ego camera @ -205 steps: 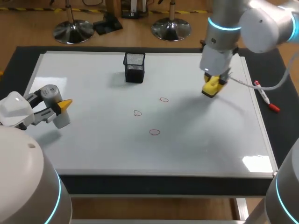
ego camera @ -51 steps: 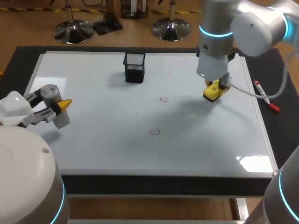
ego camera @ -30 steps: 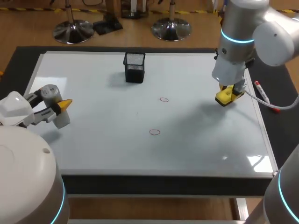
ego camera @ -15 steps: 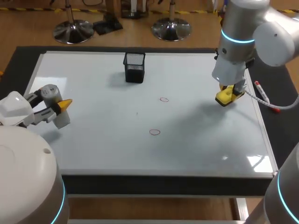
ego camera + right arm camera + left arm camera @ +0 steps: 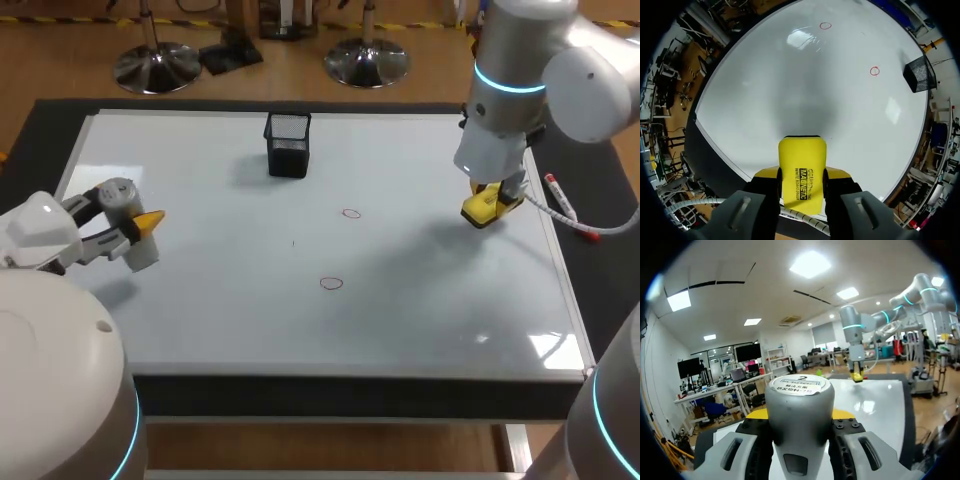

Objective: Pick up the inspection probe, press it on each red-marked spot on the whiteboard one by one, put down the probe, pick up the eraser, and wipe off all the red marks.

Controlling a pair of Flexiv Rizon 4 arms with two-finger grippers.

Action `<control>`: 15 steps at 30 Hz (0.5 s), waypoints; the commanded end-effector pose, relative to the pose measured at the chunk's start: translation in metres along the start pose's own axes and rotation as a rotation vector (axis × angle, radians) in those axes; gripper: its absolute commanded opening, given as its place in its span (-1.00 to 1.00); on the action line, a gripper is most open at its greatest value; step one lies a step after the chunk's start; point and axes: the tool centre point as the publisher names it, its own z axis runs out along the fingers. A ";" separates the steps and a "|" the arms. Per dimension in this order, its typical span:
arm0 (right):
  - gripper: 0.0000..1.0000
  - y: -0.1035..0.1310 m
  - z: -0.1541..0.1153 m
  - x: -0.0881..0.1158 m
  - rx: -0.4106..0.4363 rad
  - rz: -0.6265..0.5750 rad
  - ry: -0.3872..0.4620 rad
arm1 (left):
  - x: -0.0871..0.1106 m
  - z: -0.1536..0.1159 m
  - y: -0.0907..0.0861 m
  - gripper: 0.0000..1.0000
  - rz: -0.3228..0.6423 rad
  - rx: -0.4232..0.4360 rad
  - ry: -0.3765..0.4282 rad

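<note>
The right pincer (image 5: 801, 176) pinches the yellow eraser (image 5: 482, 207) near the right edge of the whiteboard (image 5: 200, 310), perhaps just clear of its surface. The left pincer (image 5: 799, 415) clamps the grey probe (image 5: 113, 193) over the worktop's left edge. A red mark (image 5: 350, 213) and a second red mark (image 5: 331, 283) lie mid-board, well apart from the eraser.

You have two small red circle marks (image 5: 350, 213) (image 5: 331, 283) on one white whiteboard (image 5: 200, 300), one black wire-mesh cup (image 5: 288, 144), one yellow block eraser (image 5: 482, 207), one grey cylindrical probe (image 5: 122, 203), and one white marker pen (image 5: 563, 203) with a red cap.
</note>
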 end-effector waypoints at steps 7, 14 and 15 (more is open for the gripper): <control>-1.00 0.000 -0.001 0.000 0.003 -0.002 0.003 | 0.014 0.057 -0.004 -1.00 -0.002 0.050 0.163; -1.00 0.000 -0.001 0.000 0.003 -0.002 0.003 | 0.037 0.093 -0.011 -1.00 -0.001 0.069 0.284; -1.00 0.000 -0.001 0.000 0.003 -0.002 0.003 | 0.041 0.097 -0.011 -1.00 0.000 0.070 0.301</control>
